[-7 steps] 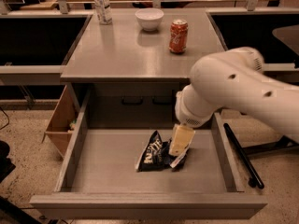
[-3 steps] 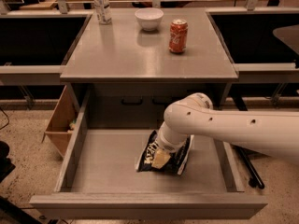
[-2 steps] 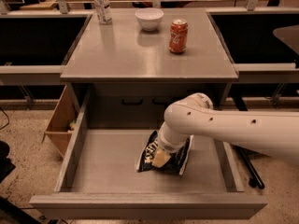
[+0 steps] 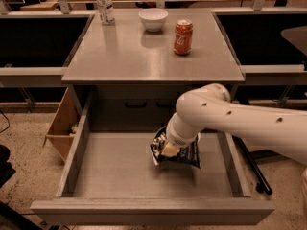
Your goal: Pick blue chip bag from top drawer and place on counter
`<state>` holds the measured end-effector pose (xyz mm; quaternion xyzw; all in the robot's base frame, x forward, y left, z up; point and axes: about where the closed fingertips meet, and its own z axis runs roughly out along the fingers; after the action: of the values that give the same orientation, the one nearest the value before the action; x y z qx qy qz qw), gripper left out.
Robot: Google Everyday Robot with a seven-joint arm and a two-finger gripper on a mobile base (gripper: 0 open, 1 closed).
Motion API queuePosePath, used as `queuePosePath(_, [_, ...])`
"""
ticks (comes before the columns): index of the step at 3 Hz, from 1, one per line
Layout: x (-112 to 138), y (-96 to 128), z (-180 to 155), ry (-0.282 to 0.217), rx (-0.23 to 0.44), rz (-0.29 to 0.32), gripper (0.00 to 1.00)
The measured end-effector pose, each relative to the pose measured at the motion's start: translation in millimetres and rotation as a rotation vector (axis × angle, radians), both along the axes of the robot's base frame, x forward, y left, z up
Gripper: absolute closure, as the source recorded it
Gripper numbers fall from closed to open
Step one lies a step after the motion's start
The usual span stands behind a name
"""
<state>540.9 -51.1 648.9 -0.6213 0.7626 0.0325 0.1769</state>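
Right, the top drawer stands pulled wide open below the worktop, its flat grey floor on full show. The white arm reaches in from the right, bends at the wrist and points down into the drawer. The gripper sits low in there, right of the middle, with its pale tan tip pressed against the blue chip bag.

The bag is inside the drawer, crumpled, dark foil with white print, and its upper edge is bunched up around the tip of the gripper. The thick wrist covers most of the gripper, but it is clamped on the foil. Nor can I tell whether the bag rests flat on the drawer floor or rides just above it; a shadow lies beneath its lower right corner.

Up on the worktop, a red soda can stands upright toward the back right. A white bowl sits near it to the left, and a clear bottle stands at the back left corner. Beside the drawer's left wall, a small wooden box leans on the speckled floor.
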Motion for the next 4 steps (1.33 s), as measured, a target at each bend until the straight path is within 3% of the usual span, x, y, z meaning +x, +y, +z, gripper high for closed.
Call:
queuePosePath(1, [12.8,-11.1,115.1,-0.121,0.03,0.063,1.0])
queuePosePath(2, [20.1,-12.3,213.1,-0.207,0.043,0.155,1.0])
queuePosePath(3, [43.1,6.5,280.9,-0.275,0.117,0.204,1.0])
queuePosePath(4, [68.6,29.3,332.3,-0.355,0.235,0.234,1.0])
